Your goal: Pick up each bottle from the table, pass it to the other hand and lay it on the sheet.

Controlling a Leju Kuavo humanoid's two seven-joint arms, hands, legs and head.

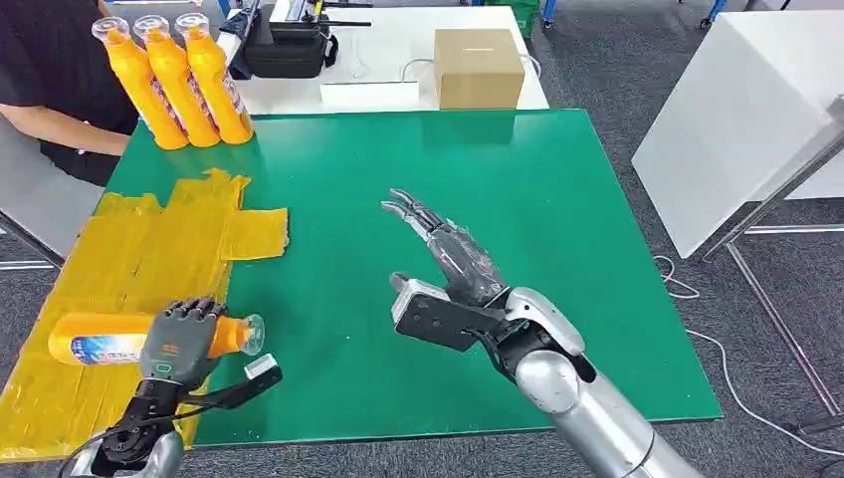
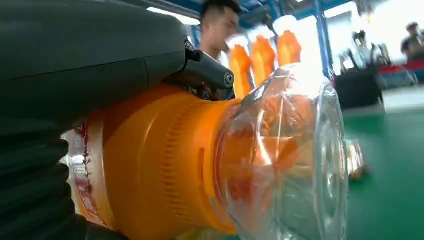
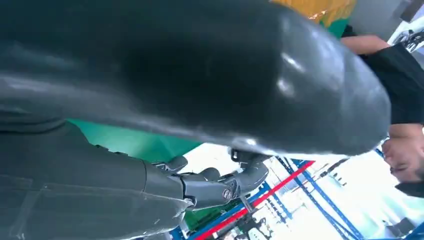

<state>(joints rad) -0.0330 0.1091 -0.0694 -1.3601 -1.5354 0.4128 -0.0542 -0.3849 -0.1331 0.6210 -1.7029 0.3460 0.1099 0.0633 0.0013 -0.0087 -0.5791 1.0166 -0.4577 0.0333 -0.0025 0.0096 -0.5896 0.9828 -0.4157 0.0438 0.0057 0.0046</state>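
Laying stage: left robot hand [image 1: 179,342] grips bottle [image 1: 105,339] above yellow sheet [image 1: 119,269], lower left; right robot hand [image 1: 448,261] spread, empty. Release judged next.

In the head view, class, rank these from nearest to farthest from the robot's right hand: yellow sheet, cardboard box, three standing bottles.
From the right hand:
1. Yellow sheet, to its left.
2. Cardboard box, straight beyond, on the white table.
3. Three standing bottles, far left corner.
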